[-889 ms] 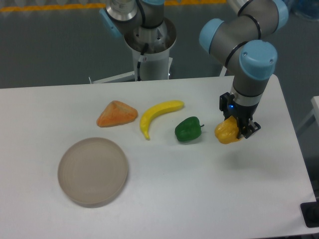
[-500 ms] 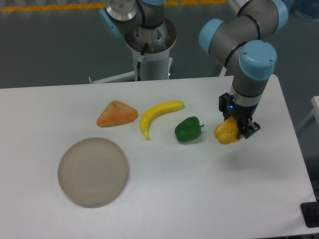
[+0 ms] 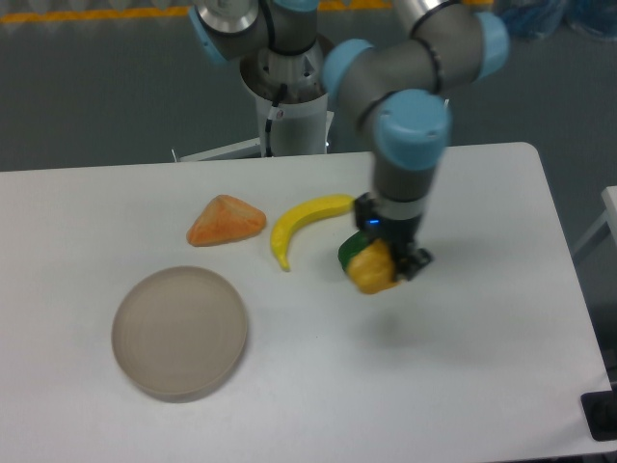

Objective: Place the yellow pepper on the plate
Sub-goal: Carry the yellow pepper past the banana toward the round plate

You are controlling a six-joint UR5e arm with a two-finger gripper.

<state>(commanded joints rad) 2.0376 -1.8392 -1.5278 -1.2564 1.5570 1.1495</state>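
We see gripper [image 3: 387, 263] clamped on yellow pepper [image 3: 374, 269], held above table [image 3: 463, 367], overlapping green pepper [image 3: 351, 251]; plate [image 3: 179, 332] well apart, front-left.

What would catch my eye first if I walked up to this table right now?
Probably the big grey-and-blue arm over the table's middle, its gripper holding the yellow pepper in its jaws, in front of a green pepper. Next, the wide empty plate at the front left.
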